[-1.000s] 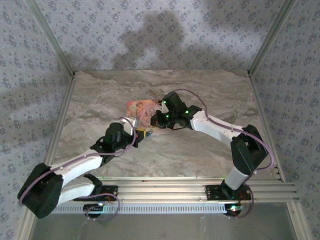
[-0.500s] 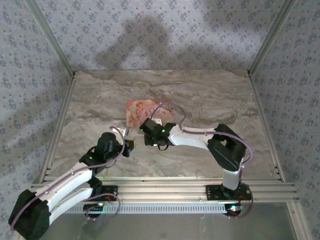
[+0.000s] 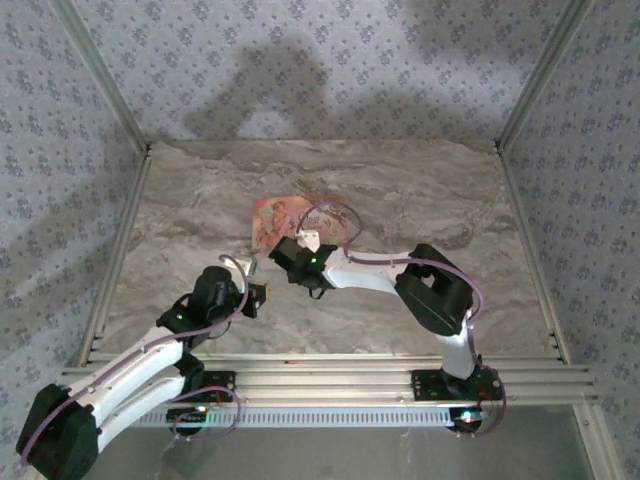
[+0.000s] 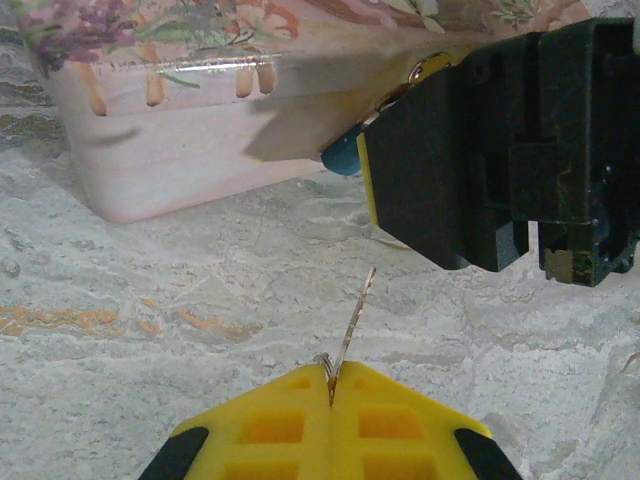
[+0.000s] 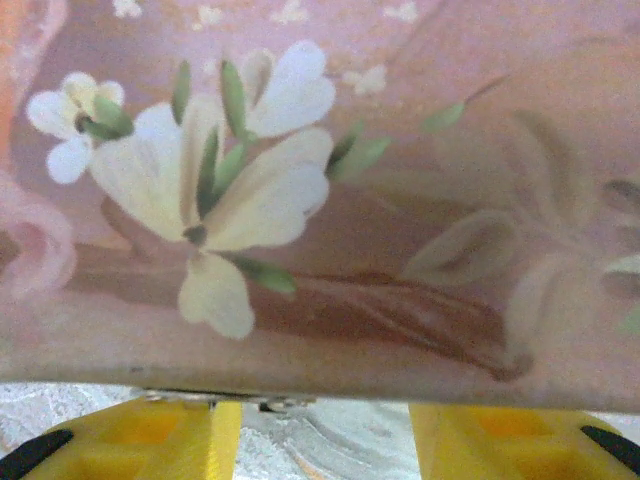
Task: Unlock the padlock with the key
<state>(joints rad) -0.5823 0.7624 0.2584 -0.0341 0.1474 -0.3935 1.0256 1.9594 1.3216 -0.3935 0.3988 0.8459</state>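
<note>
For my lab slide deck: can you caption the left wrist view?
Left gripper pinching the key, its blade pointing toward the pink floral box on the marbled table.

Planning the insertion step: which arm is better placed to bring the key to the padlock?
Left: its hand pinches the thin metal key, blade aimed at the blue padlock beside the pink floral box.

The key point(image 4: 352, 320), a thin silvery blade, is standing edge-on, tilting slightly right, pinched in the closed left pincer point(image 4: 330, 380). The padlock point(image 4: 430, 68) is blue, farther ahead, to that pincer's right.
</note>
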